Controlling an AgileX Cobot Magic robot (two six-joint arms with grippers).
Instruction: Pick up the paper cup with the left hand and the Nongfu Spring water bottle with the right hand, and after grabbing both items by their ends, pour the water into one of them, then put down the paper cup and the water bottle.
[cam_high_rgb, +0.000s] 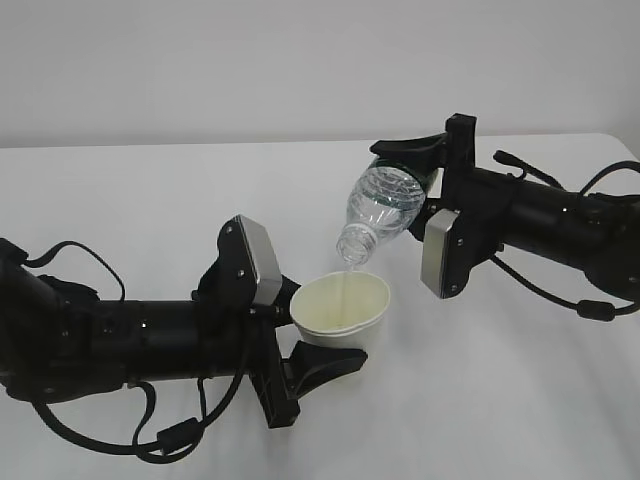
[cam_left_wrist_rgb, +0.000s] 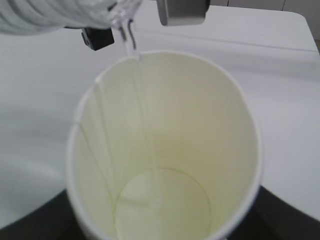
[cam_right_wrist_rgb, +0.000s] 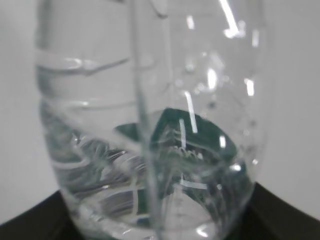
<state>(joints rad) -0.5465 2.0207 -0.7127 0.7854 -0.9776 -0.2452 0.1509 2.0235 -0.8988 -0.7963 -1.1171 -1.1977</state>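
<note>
Pouring stage. The right hand (cam_high_rgb: 425, 160) grips the Nongfu Spring water bottle (cam_high_rgb: 385, 205) at its base end, long axis slanting down and left, neck directly above the paper cup (cam_high_rgb: 342, 308). The left hand (cam_high_rgb: 305, 340) clasps the cup's base, mouth tilted up. A thin stream of water (cam_left_wrist_rgb: 131, 47) falls just inside the rim's far side.

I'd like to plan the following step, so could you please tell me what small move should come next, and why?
Probably hold the tilt a little longer: the water bottle in the right claw pours a thin stream into the paper cup, which looks barely filled.
</note>
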